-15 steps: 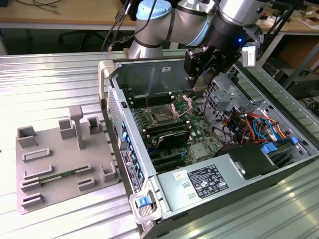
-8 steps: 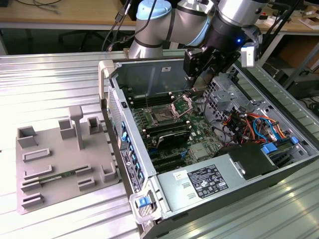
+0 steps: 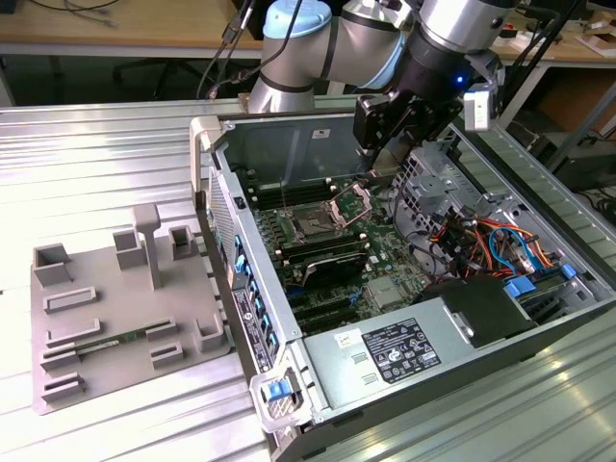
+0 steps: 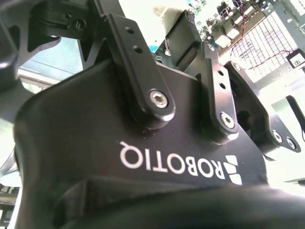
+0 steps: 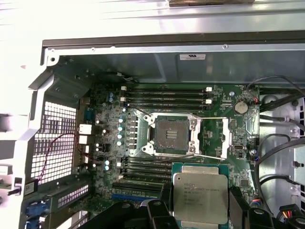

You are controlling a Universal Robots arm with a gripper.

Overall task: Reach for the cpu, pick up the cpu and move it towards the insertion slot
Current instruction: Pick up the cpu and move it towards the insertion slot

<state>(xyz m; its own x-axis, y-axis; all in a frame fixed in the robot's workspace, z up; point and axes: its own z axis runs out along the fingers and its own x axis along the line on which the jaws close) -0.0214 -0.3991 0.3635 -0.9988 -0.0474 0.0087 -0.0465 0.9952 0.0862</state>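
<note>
In the first wrist view the cpu (image 5: pixel 200 196), a flat silvery square chip, sits between my gripper's two black fingers (image 5: pixel 237 206), so the gripper (image 5: pixel 200 210) is shut on it. The chip hangs level over the motherboard, a short way off the insertion slot (image 5: pixel 169 135). That slot is a dark square socket with its shiny bracket and wire lever swung open. In the exterior view the gripper (image 3: pixel 383 154) hangs inside the open computer case, above and behind the insertion slot (image 3: pixel 314 227). The second wrist view looks along the gripper's black body (image 4: pixel 143 143) and its finger links.
Long black memory slots (image 5: pixel 167 93) flank the socket on both sides. The case's back wall (image 3: pixel 289 144) stands close behind the gripper. A drive cage with coloured cables (image 3: pixel 481 241) and the power supply (image 3: pixel 404 351) fill the exterior view's right. A grey plastic tray (image 3: pixel 125 308) lies outside the case.
</note>
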